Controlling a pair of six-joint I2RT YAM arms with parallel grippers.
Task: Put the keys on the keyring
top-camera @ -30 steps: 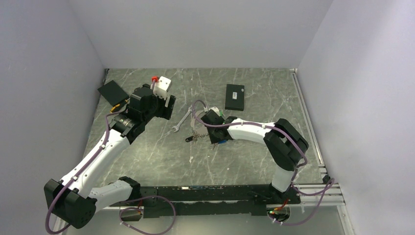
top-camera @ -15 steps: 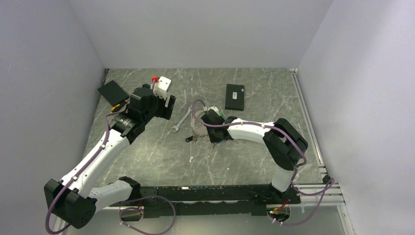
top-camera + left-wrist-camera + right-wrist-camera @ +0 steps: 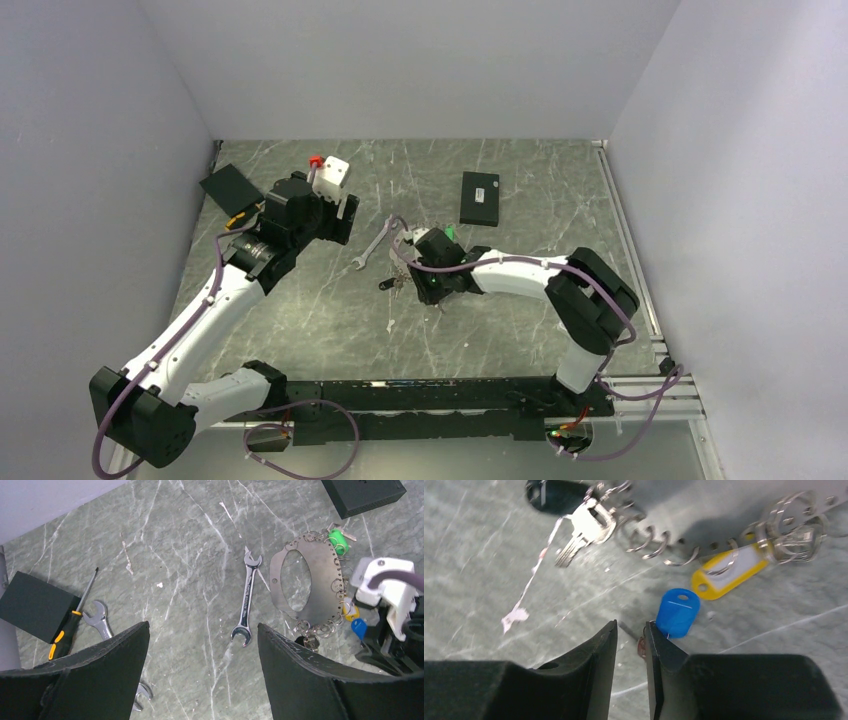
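Note:
The keyring [image 3: 306,555] is a flat oval metal plate with small split rings along its edge, lying on the table right of centre. A green key [image 3: 340,539], a yellow tag [image 3: 350,613], a silver key [image 3: 583,527] and a black-headed key [image 3: 551,494] hang at its rim. A blue key [image 3: 679,612] lies just outside my right finger [image 3: 664,655]. My right gripper [image 3: 631,629] is low over the table, its jaws a narrow gap apart with only a small ring at the inner face. My left gripper [image 3: 202,626] hovers wide open and holds nothing.
A silver wrench [image 3: 247,602] lies left of the keyring. Further left are a screwdriver [image 3: 75,617], another wrench [image 3: 100,620] and a black box [image 3: 35,607]. A second black box [image 3: 480,197] sits at the back right. Walls close in three sides.
My right wrist has slid slightly left and nearer over the key cluster, and its jaws pinched in, then parted a little. The left arm has not moved.

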